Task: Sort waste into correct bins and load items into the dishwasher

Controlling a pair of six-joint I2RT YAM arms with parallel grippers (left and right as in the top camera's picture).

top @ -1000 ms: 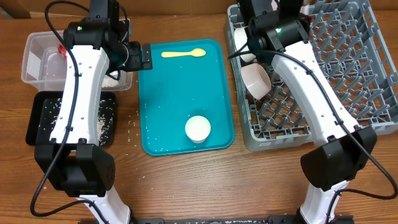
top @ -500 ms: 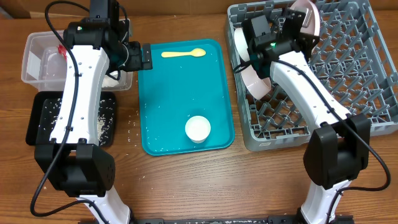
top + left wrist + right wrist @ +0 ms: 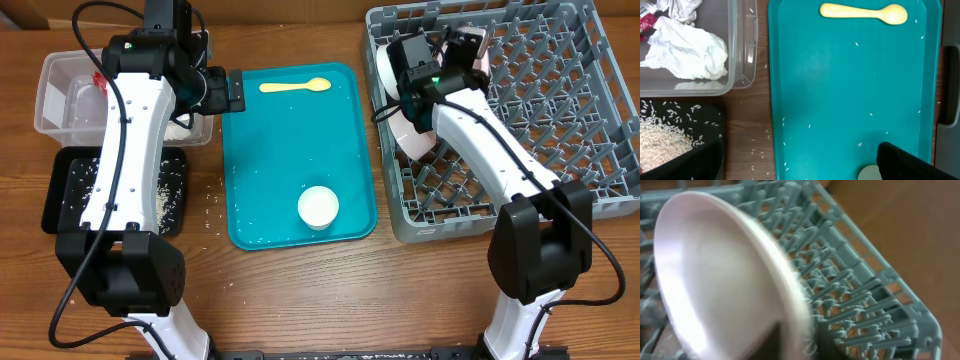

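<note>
The grey dish rack (image 3: 560,120) on the right of the bench (image 3: 300,300) is where trouble would come, I reckon. The pale pink plate (image 3: 480,45) hangs tilted over the pegs at the rack's far left corner. If it goes down at that slant, its rim could land on top of a peg instead of between two, and it might then tip flat or slide once let go. It is also close to the two white bowls (image 3: 410,130) leaning along the rack's left side, so a careless drop could knock one. The wrist view is smeared, so I cannot read how the rim lines up with the pegs.

The right arm reaches from the near edge up across the rack, wrist bent over that corner. Its pincer (image 3: 462,50) is opening at the plate's rim, though the fingers are lost behind the plate. The left arm stretches up past the bins, its pincer (image 3: 228,92) spread wide and empty at the left edge of the teal tray (image 3: 290,150). On that tray sit the small white cup (image 3: 318,207) and the yellow spoon (image 3: 295,86), neither loaded yet
</note>
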